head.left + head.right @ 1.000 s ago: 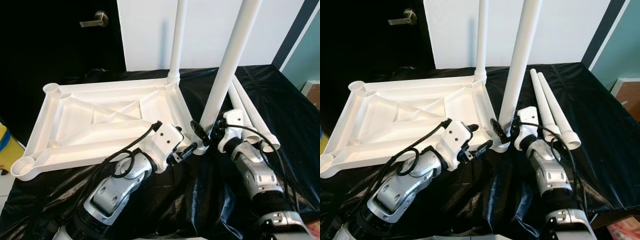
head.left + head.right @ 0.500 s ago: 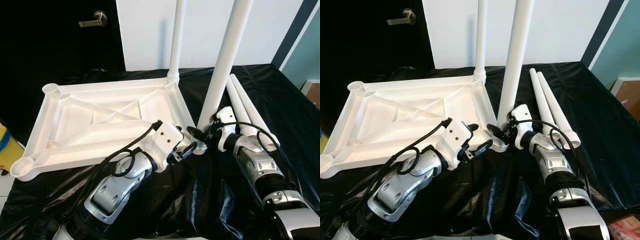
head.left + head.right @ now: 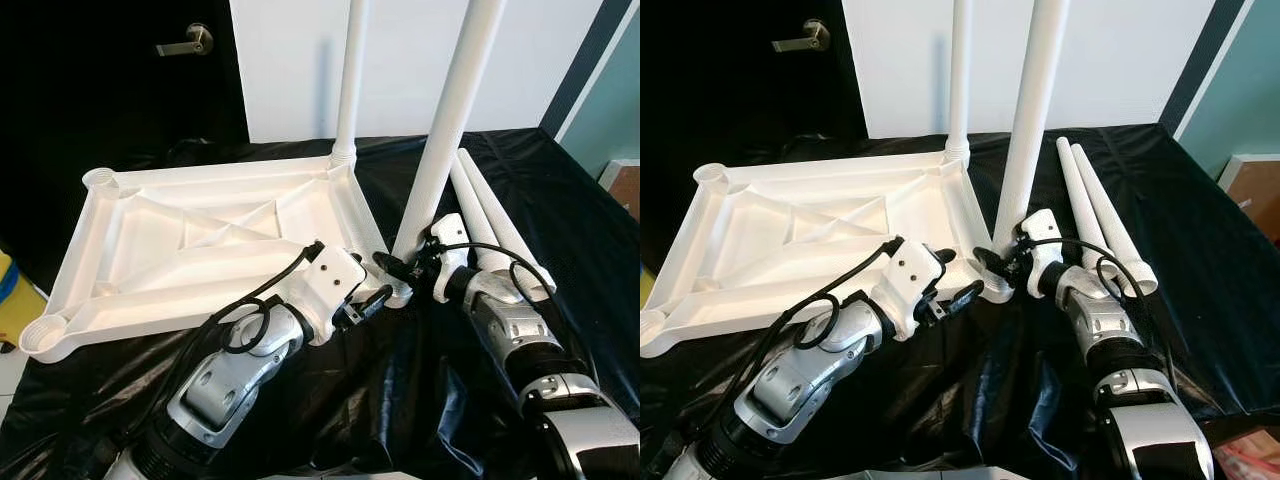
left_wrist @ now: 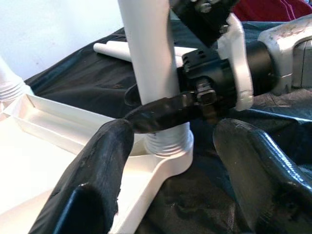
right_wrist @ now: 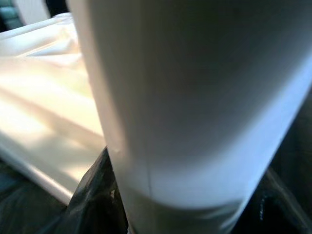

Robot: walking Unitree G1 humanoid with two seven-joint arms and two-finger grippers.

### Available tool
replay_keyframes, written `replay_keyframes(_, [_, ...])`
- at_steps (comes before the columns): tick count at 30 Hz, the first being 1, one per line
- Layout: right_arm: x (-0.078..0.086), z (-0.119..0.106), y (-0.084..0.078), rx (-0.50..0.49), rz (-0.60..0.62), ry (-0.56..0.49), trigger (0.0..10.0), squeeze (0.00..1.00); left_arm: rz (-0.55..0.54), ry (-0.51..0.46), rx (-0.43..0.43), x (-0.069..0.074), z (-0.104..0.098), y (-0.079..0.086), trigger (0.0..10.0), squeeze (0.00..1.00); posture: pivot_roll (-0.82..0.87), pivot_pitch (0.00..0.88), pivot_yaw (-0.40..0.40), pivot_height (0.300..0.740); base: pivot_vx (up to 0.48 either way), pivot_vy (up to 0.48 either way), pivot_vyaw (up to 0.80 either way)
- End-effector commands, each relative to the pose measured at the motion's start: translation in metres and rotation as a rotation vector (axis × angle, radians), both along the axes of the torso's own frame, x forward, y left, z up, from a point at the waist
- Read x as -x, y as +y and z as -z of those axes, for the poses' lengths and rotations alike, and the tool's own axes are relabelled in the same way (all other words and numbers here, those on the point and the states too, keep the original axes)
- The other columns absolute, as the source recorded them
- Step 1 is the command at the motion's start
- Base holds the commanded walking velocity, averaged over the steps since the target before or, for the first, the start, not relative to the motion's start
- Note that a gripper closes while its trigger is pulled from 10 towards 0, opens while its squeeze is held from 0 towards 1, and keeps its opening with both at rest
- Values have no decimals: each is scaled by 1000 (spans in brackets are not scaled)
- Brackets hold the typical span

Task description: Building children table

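The white tabletop (image 3: 190, 176) lies upside down on a black cloth. One white leg (image 3: 349, 80) stands upright in its far right corner. A second leg (image 3: 452, 110) stands in the near right corner socket (image 4: 168, 156), and my right gripper (image 3: 402, 268) is shut on it just above the threaded base. One of the right gripper's fingers (image 4: 161, 111) wraps across the leg (image 4: 146, 53). My left gripper (image 3: 372, 298) is open, with its fingers (image 4: 97, 165) on either side of that corner and not gripping. Two loose legs (image 3: 492, 232) lie side by side on the cloth to the right.
The black cloth (image 3: 570, 200) covers the whole work surface and hangs in folds at the front. A dark door with a lever handle (image 3: 186, 42) and a white wall panel (image 3: 300, 60) stand behind. A yellow object (image 3: 10, 290) sits at the left edge, and a wooden box (image 3: 1252, 190) at the right.
The near leg, tilted a second ago, now stands closer to upright in its socket. My right wrist has turned and drawn back with it. The left arm has held still.
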State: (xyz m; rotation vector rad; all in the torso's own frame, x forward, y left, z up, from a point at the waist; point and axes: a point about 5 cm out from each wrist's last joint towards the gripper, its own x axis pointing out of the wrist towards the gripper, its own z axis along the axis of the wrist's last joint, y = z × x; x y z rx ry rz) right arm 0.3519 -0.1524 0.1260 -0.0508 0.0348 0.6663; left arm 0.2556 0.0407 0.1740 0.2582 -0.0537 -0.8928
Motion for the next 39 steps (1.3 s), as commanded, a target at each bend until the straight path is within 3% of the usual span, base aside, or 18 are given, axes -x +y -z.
replay_keyframes(1, [1,7,3,-59,63,44,10000,0,93,20,-22,6,1,-3,10000,0,-7,39,-24,740,0,0,0])
replay_keyframes(11, [12,11,12,-85,241,59,10000,0,99,22,-27,7,2,-3,10000,0,-5,35,-24,740,0,0,0])
replay_keyframes(13, [17,11,12,-79,387,56,10000,0,102,25,-29,8,2,-3,10000,0,-6,29,-28,740,0,0,0])
replay_keyframes(16, [19,11,12,-73,447,51,10000,0,103,26,-29,8,2,-4,10000,0,-7,29,-29,740,0,0,0])
replay_keyframes(20, [38,9,14,-69,717,54,10000,0,107,25,-25,9,3,-6,10000,0,-8,21,-37,740,0,0,0])
replay_keyframes(23, [42,6,17,-75,730,45,10000,0,108,25,-25,9,3,-6,10000,0,-8,18,-36,740,0,0,0])
replay_keyframes(25, [52,0,26,-99,691,26,10000,0,114,28,-24,10,3,-7,10000,0,-23,17,-32,740,0,0,0])
replay_keyframes(31, [58,-6,33,-123,613,1,10000,0,126,28,-25,9,4,-9,10000,0,-32,14,-25,740,0,0,0])
replay_keyframes(32, [57,-7,32,-132,604,-5,10000,859,128,27,-26,9,4,-9,10000,0,-34,12,-22,740,0,0,0])
replay_keyframes(33, [58,-8,31,-137,604,-6,10000,859,130,26,-27,9,4,-10,10000,0,-34,12,-22,740,0,0,0])
replay_keyframes(34, [57,-10,30,-145,576,-11,10000,1000,132,26,-28,9,4,-9,10000,0,-33,12,-22,740,0,0,0])
replay_keyframes(39, [57,-21,21,-160,470,-49,10000,1000,131,24,-32,8,4,-8,10000,0,-33,12,-22,740,0,0,0])
